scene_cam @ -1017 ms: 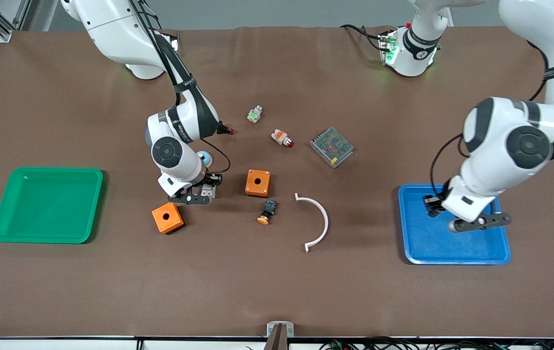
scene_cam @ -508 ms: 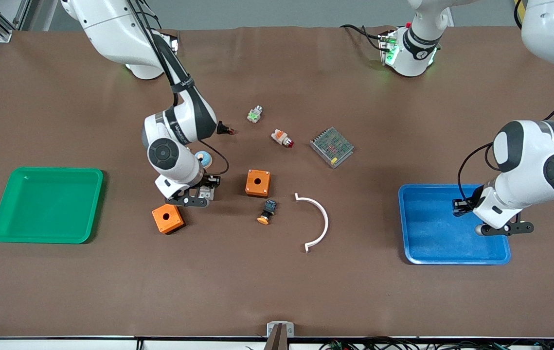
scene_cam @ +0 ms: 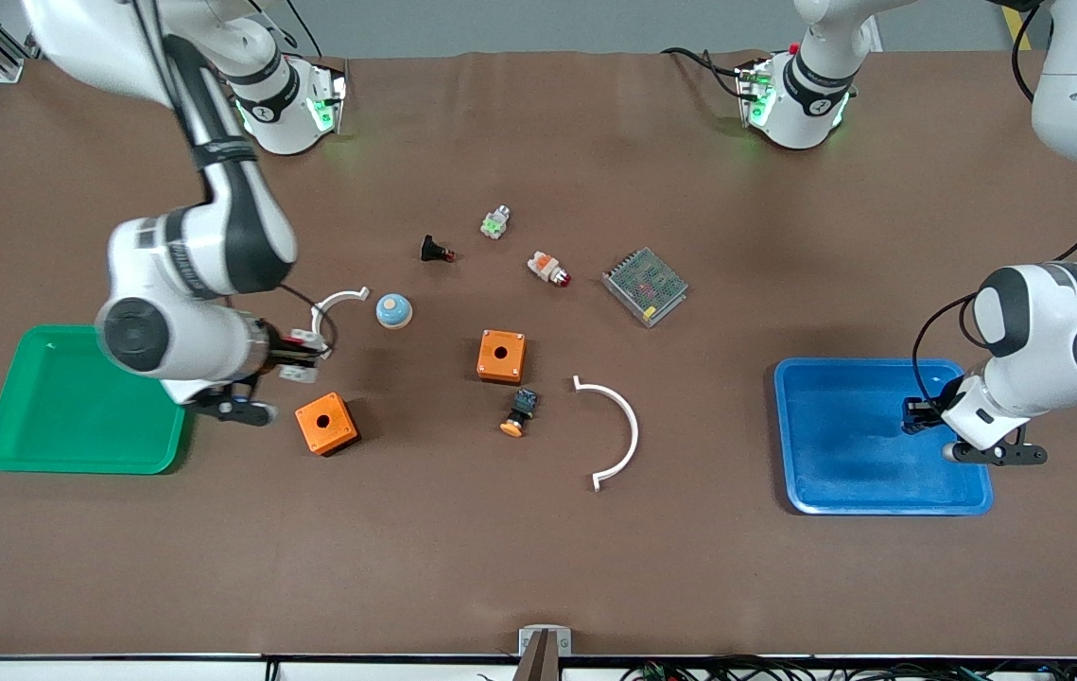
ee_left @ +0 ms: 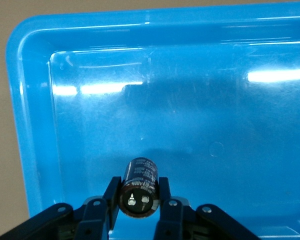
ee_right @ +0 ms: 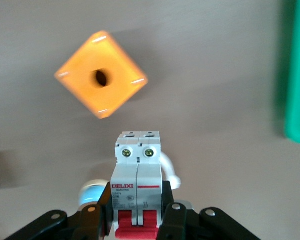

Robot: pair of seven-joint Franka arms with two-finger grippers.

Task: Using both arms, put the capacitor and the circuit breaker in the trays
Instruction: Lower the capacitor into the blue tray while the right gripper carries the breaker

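Observation:
My left gripper point(scene_cam: 922, 416) hangs over the blue tray point(scene_cam: 841, 478), near the tray's edge at the left arm's end. In the left wrist view it point(ee_left: 138, 194) is shut on the capacitor point(ee_left: 139, 186), a stubby black cylinder, above the tray floor point(ee_left: 190, 115). My right gripper point(scene_cam: 296, 356) is shut on the white-grey circuit breaker point(scene_cam: 301, 373) with red levers. It holds the breaker in the air between the green tray point(scene_cam: 75, 407) and an orange box point(scene_cam: 326, 423). The right wrist view shows the gripper point(ee_right: 138, 202), breaker point(ee_right: 137, 170), box point(ee_right: 101, 75) and tray edge point(ee_right: 297, 75).
A second orange box point(scene_cam: 501, 356), a black button with orange cap point(scene_cam: 519, 412), two white arcs point(scene_cam: 621, 430) point(scene_cam: 338, 303), a blue-capped button point(scene_cam: 393, 310), a black push-button point(scene_cam: 434, 251), a white-and-orange button point(scene_cam: 548, 269), a green-white part point(scene_cam: 495, 222) and a metal mesh unit point(scene_cam: 645, 286) lie mid-table.
My right gripper has lifted the circuit breaker and carried it toward the green tray, uncovering a white arc and the blue-capped button. My left gripper moved across the blue tray toward the left arm's end.

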